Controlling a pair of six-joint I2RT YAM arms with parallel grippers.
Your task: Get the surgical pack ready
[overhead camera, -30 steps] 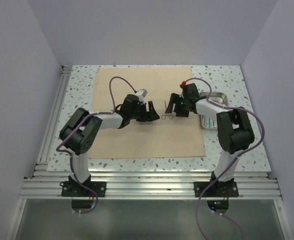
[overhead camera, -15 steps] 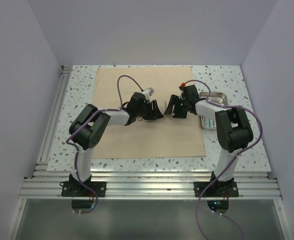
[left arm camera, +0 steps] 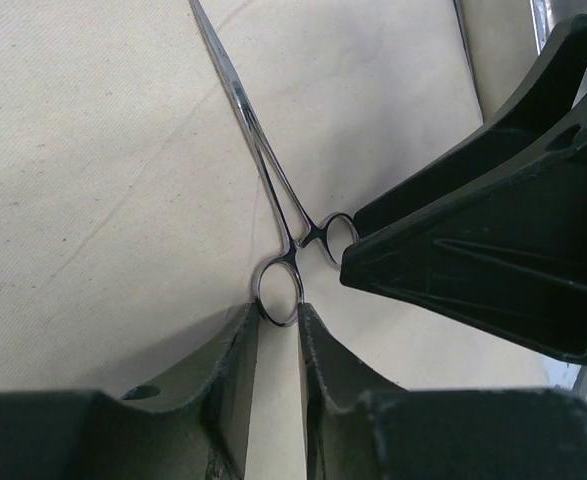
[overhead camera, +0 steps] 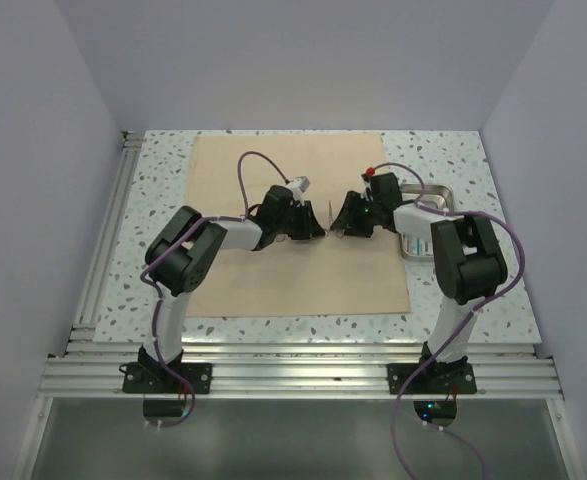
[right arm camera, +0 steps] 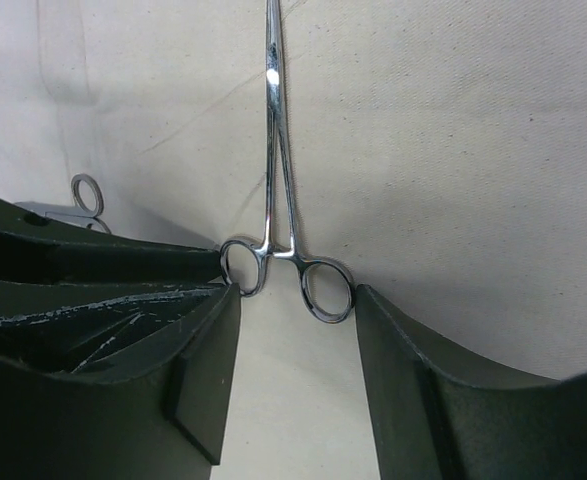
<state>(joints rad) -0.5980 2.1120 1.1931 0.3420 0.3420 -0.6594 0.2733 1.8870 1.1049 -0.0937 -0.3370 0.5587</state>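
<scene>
A speckled table [overhead camera: 153,200] is filling the floor of a plain white-walled enclosure in the top view, with the tan cloth [overhead camera: 273,170] lying flat across its middle and the steel tray [overhead camera: 435,190] sitting at the cloth's 3 o'clock edge. Compared with a second ago, the left arm is now reaching further toward the centre, the right gripper has barely moved, and both sets of jaws have narrowed. The left gripper [overhead camera: 316,228] and right gripper [overhead camera: 341,226] are now facing each other almost tip to tip over the forceps [overhead camera: 330,210], which are lying on the cloth with their tips pointing to 12 o'clock. In the left wrist view, the left gripper [left arm camera: 278,310] is standing nearly closed, its two fingers pinching one finger ring of the forceps [left arm camera: 261,150] from both sides, while the right gripper's fingers [left arm camera: 473,260] are crowding in from 3 o'clock beside the other ring. In the right wrist view, the right gripper [right arm camera: 295,300] is standing about half open, straddling the second ring without clamping it; the ring is lying just beside the finger at 3 o'clock, and the left gripper's fingers [right arm camera: 123,290] are meeting the first ring from 9 o'clock.
</scene>
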